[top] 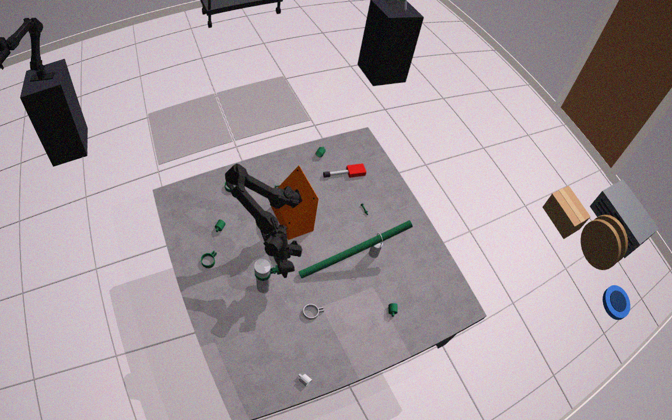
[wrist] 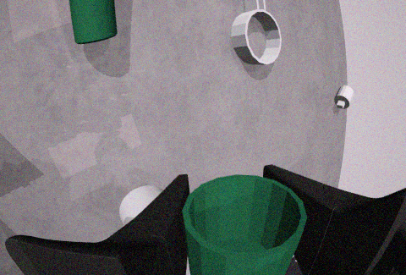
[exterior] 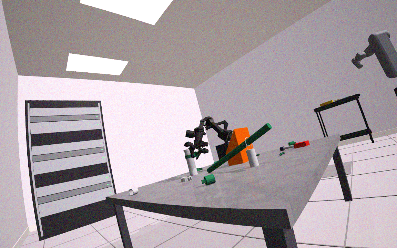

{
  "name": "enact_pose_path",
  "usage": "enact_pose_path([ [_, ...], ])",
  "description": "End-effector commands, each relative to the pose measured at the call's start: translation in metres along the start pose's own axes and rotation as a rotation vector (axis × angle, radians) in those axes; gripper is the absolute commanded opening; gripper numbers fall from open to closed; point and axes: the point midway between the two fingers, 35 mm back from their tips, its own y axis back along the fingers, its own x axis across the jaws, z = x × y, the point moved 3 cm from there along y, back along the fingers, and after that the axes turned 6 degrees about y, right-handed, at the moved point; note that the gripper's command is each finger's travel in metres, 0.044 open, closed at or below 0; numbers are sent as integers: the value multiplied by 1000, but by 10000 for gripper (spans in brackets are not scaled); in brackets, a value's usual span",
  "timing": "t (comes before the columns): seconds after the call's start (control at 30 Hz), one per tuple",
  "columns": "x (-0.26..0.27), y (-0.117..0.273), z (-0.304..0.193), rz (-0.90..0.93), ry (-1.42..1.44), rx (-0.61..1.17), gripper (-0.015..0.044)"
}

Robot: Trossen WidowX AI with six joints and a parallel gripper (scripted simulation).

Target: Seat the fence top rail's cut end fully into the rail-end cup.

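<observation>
At the big post (top: 262, 283) (exterior: 191, 165), the claw (top: 287, 270) (exterior: 198, 152) (wrist: 227, 178) stands part-way open, clamped around the green rail-end cup (wrist: 245, 220) beside the post's top! And the green rail (top: 355, 249) (exterior: 238, 148) (wrist: 93, 8) slants through its loop, lower end near the post, outside the cup.

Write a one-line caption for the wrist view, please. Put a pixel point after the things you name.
The hand (wrist: 227, 178) grips the green rail-end cup (wrist: 245, 224), its mouth open, while the green rail's cut end (wrist: 95, 21) lies apart from it.
</observation>
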Motion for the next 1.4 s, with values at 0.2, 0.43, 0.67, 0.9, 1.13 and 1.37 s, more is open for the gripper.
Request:
enact_pose_path([
  [0.2,6,3,0,-2,64,-36,0],
  [0.43,10,5,0,-5,106,-60,0],
  [0.67,10,5,0,-5,110,-62,0],
  [0.9,10,5,-1,-6,106,-60,0],
  [1.13,10,5,-1,-6,106,-60,131],
  [1.37,9,7,1,-5,105,-62,315],
])
